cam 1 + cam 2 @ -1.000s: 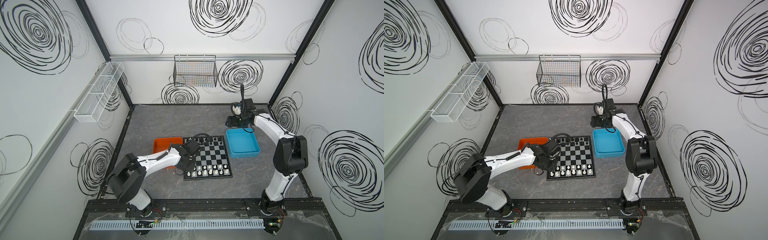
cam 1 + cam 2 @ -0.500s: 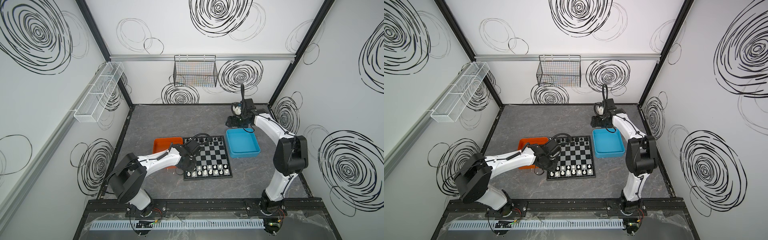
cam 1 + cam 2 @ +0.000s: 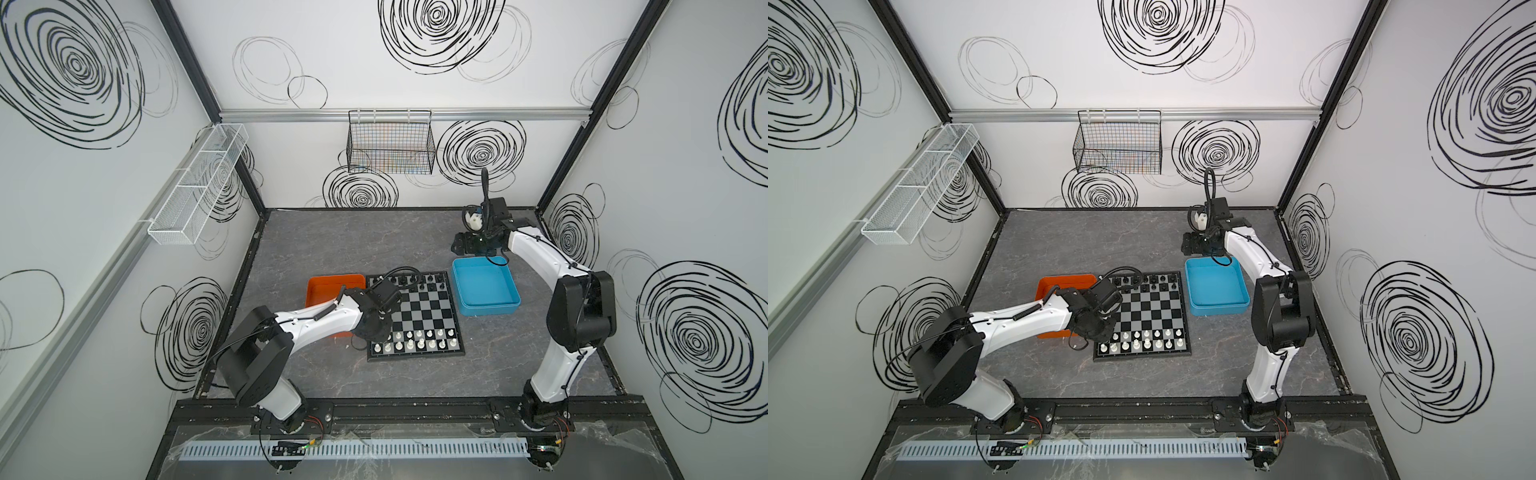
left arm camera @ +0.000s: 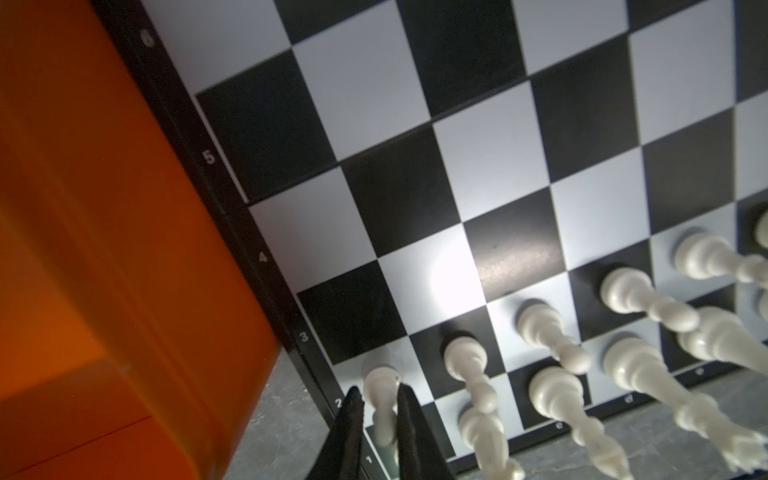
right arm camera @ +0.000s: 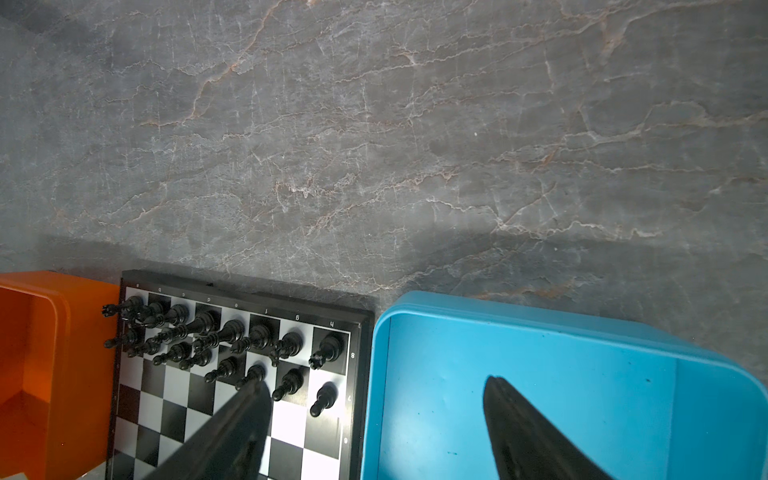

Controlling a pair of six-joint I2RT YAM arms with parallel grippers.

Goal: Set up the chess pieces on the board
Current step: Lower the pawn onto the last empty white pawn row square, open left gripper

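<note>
The board [image 3: 422,307] lies mid-table, with black chess pieces [image 3: 419,280] along its far two rows and white chess pieces [image 3: 419,338] along its near two rows. My left gripper [image 3: 376,337] is low over the board's near left corner. In the left wrist view its fingers [image 4: 353,415] flank a white pawn [image 4: 380,380] that stands on the edge square of the second row. The left gripper [image 4: 379,390] is open by a sliver, one finger just clear of the pawn. My right gripper [image 3: 467,249] hangs open and empty beyond the blue tray's far edge.
An orange tray [image 3: 328,286] lies against the board's left side, partly under my left arm. A blue tray [image 3: 484,291] lies to the board's right. A black wire basket [image 3: 390,145] and a white mesh rack [image 3: 199,187] hang on the walls.
The left fingers have parted slightly around the white pawn. Neither arm has visibly shifted.
</note>
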